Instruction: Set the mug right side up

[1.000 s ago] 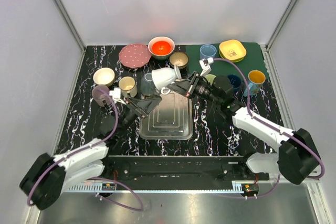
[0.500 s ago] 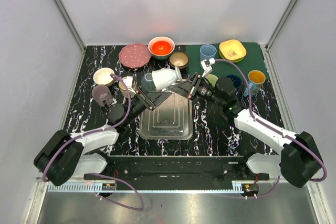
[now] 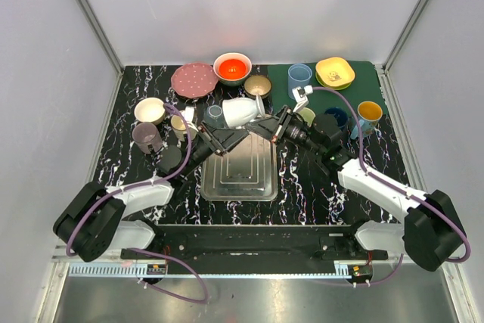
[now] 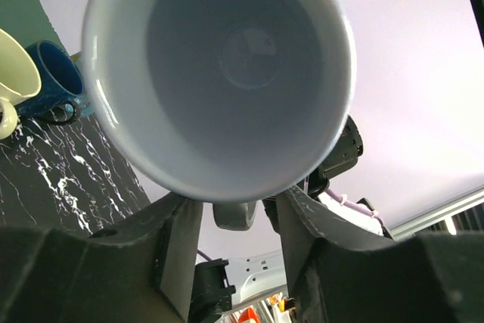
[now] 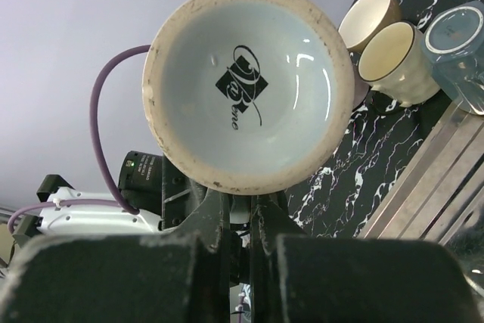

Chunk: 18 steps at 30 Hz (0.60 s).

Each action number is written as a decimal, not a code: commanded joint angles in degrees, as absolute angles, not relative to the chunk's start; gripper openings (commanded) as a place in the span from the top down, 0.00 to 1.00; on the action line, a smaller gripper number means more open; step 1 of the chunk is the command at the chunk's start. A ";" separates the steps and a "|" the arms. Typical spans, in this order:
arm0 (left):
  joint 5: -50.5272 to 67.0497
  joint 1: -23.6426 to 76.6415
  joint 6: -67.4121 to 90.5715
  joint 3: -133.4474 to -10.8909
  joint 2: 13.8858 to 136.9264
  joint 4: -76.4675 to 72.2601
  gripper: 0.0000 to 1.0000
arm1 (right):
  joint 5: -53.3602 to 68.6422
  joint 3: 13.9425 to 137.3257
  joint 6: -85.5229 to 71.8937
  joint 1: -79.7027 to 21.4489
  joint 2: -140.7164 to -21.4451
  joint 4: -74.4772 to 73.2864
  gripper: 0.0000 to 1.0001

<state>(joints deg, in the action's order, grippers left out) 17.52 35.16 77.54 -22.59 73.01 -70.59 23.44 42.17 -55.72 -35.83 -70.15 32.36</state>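
A white mug (image 3: 240, 111) hangs on its side in the air above the far end of the metal tray (image 3: 240, 172). My right gripper (image 3: 266, 125) is shut on its handle; in the right wrist view the gripper (image 5: 240, 206) sits under the mug's printed base (image 5: 246, 85). My left gripper (image 3: 227, 138) is open just left of and below the mug. In the left wrist view I look into the mug's open mouth (image 4: 227, 58), with the handle (image 4: 237, 215) between my spread left fingers (image 4: 178, 251); they do not grip it.
Around the tray stand a red bowl (image 3: 232, 68), a pink plate (image 3: 193, 79), a brown bowl (image 3: 258, 85), cream cups (image 3: 150, 110), an upside-down blue-grey mug, and on the green mat (image 3: 378, 88) a yellow bowl (image 3: 335, 72) and blue and orange cups.
My left gripper has swung up and to the right, from above the tray to just under the mug's mouth. The right gripper holds the mug where it was.
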 commanded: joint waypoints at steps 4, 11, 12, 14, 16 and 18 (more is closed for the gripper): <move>13.62 33.84 79.19 -27.16 73.92 -88.59 0.87 | 28.91 41.75 -53.97 -36.47 -68.38 37.27 1.00; 17.92 31.56 78.76 -28.29 72.34 -85.90 1.00 | 30.94 41.66 -49.85 -36.65 -66.62 33.85 1.00; 20.28 31.38 77.44 -28.65 71.20 -83.00 1.00 | 31.11 42.44 -49.05 -36.65 -66.01 30.71 0.99; 22.05 31.38 70.45 -30.14 66.46 -70.75 1.00 | 31.20 43.33 -46.51 -36.65 -65.48 27.18 0.77; 23.20 31.55 64.98 -31.28 61.03 -61.39 1.00 | 31.38 44.21 -45.10 -36.56 -65.13 24.27 0.60; 22.77 31.46 58.47 -32.17 57.50 -51.18 1.00 | 30.68 44.82 -44.30 -36.65 -64.43 22.15 0.49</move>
